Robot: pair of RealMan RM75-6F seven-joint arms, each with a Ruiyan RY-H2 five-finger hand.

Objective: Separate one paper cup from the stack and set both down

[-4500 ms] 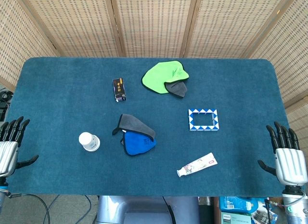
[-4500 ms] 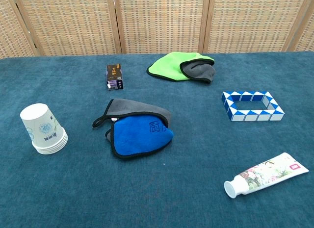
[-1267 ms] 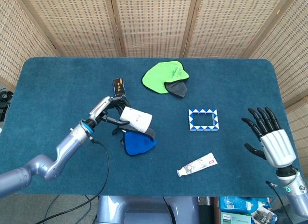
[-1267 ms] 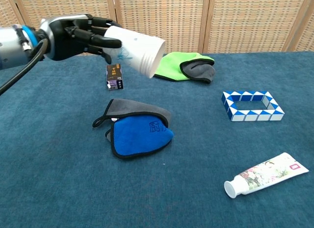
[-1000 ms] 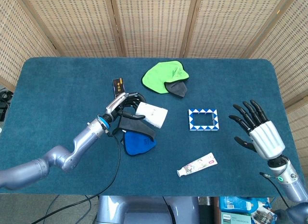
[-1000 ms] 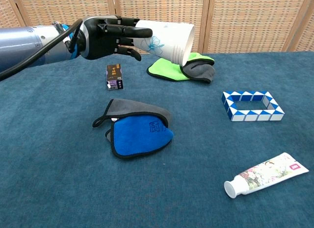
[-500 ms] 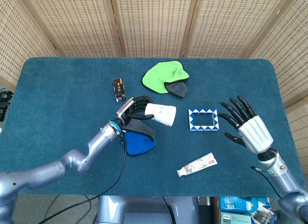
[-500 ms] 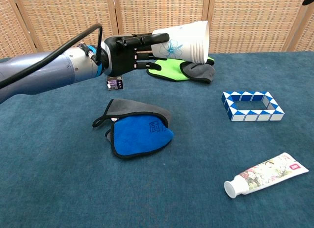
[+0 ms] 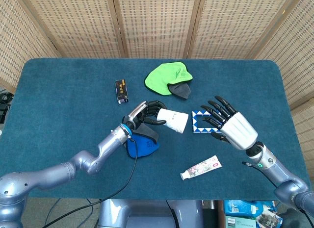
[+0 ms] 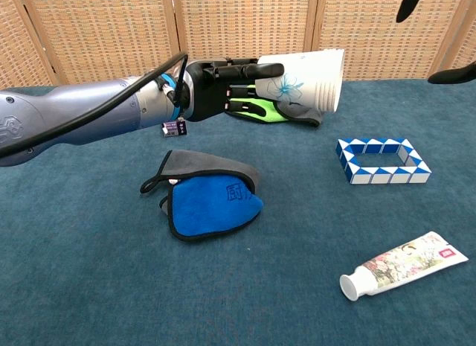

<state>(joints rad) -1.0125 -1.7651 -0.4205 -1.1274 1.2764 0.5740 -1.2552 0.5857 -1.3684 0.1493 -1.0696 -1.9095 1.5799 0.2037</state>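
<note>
Over the middle of the blue table (image 9: 59,90), the left hand (image 9: 147,113) is holding the cup stack (image 9: 175,120) sideways; the right hand (image 9: 226,124), fingers wide, is moving in toward it, no cup off yet

You have bright, even light in both views, soft and coming from above: shadows on the blue table cloth (image 9: 59,90) are faint and sit close under things. The toothpaste tube (image 10: 398,266) casts only a thin dark edge beside it. The white stack of paper cups (image 10: 305,79) looks nearly washed out, its print still readable. No strong glare shows on the cloth. The chest view stays sharp near the tube. Above the tube, at that view's top right corner, the right hand (image 10: 435,33) shows only as dark, soft-edged fingertips. The woven screen (image 9: 157,22) behind the cloth is crisp, with no visible bending at the frame edges.
</note>
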